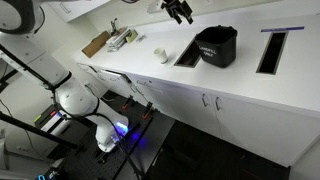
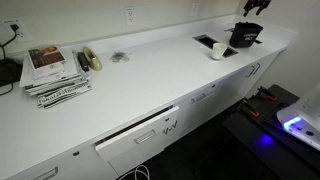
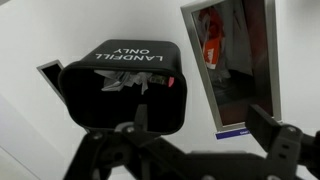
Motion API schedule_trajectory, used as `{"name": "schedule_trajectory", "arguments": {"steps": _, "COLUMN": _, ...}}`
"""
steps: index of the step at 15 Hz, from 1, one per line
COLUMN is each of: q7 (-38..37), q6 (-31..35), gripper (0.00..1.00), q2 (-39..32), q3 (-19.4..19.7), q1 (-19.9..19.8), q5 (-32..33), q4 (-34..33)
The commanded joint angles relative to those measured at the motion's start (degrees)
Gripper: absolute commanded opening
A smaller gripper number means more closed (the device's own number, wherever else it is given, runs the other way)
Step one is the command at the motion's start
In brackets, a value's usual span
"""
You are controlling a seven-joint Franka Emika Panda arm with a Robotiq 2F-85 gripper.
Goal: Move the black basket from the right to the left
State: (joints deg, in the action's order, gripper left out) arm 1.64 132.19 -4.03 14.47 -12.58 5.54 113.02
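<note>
A black basket point(image 1: 215, 46) is seen standing upright on a white counter point(image 1: 130, 62), in the upper right part of the frame in an exterior view. It is placed between two dark rectangular openings cut into the counter top. The nearer opening point(image 1: 187, 51) lies just beside it toward the left of the frame, and the farther opening point(image 1: 272, 50) lies apart from it toward the right edge. A white cup point(image 1: 160, 55) is set near the nearer opening, a little further left.

In the wrist view the basket fills the centre left of the frame. The words "LANDFILL ONLY" can be read upside down on its wall, and pale crumpled scraps point(image 3: 125, 85) are seen inside it. A red shape is visible down in the opening at the upper right of that view.

The claw point(image 1: 180, 10) is found at the top edge of the frame, above the counter and slightly left of the basket, with no contact between them. In the wrist view its fingers point(image 3: 275, 145) come in from the bottom edge. They are spread wide apart, and nothing is gripped between them.

A stack of magazines point(image 2: 55, 75) is laid at the left of the frame in an exterior view, well apart from the basket. A wall outlet point(image 2: 130, 14) is seen at the top centre. White cabinet fronts point(image 2: 140, 130) run below the counter edge.
</note>
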Motion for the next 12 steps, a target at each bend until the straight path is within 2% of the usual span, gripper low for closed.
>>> {"name": "schedule_trajectory", "arguments": {"steps": 1, "q7": 3.1, "q6": 4.1, "gripper": 1.00, "q2": -6.5, "q3": -0.8, "q1": -0.9, "q5": -3.5, "q4": -4.9}}
{"name": "schedule_trajectory", "arguments": {"steps": 4, "q7": 3.4, "q6": 6.0, "gripper": 1.00, "q2": -10.7, "q3": -1.4, "q1": -1.2, "q5": -5.1, "q4": -7.8}}
{"name": "schedule_trajectory", "arguments": {"steps": 12, "q7": 3.5, "q6": 3.3, "gripper": 1.00, "q2": -18.1, "q3": -2.5, "q1": -2.8, "q5": -6.6, "q4": -13.1}}
